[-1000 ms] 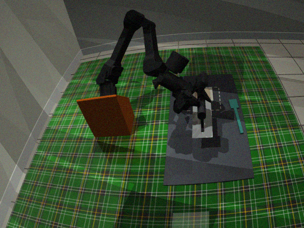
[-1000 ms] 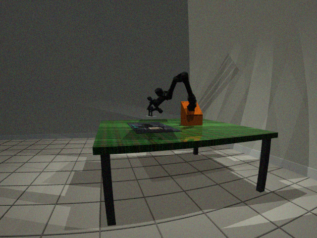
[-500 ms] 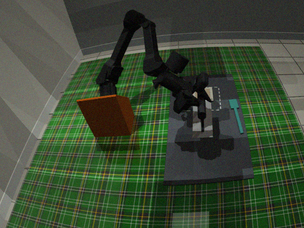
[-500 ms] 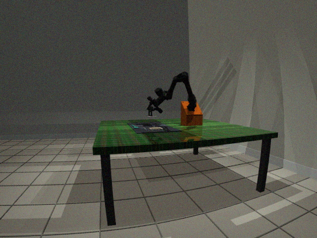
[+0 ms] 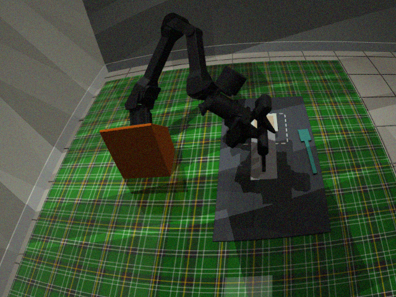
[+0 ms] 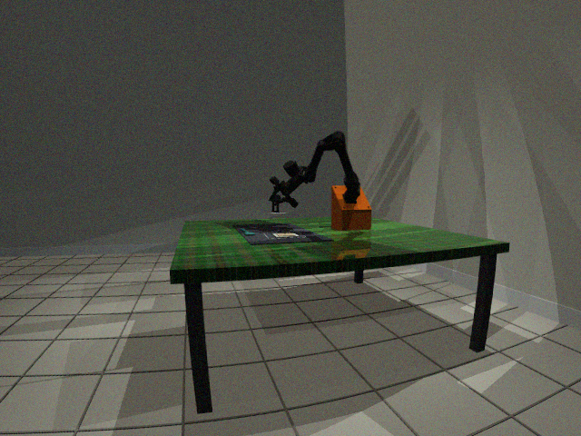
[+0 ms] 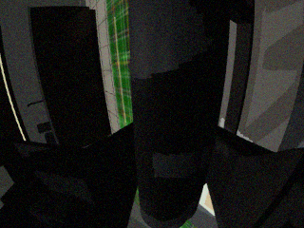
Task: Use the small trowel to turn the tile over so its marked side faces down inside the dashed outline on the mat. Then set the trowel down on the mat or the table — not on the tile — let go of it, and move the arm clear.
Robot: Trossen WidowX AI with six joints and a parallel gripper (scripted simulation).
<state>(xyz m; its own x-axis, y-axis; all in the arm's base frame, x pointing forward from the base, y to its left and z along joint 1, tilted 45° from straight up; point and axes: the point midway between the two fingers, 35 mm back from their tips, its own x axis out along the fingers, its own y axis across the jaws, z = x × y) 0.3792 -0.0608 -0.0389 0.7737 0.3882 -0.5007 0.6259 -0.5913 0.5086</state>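
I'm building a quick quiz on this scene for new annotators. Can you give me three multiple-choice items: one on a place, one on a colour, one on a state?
1. Where does the teal flat-bladed tool lie?
A. On the orange block
B. On the dark mat
C. On the floor tiles

2. What colour is the block that the arm's base stands on?
A. Blue
B. White
C. Orange

3. What is the state of the gripper?
A. Shut on the trowel
B. Wide open, holding nothing
C. Shut on the teal tool

Answers:
1. B: the teal flat-bladed tool rests on the dark mat, beside the dashed outline.
2. C: the block under the arm is orange in both the top and exterior views.
3. A: the gripper is closed on the trowel, whose dark handle also fills the gap between the fingers in the wrist view.
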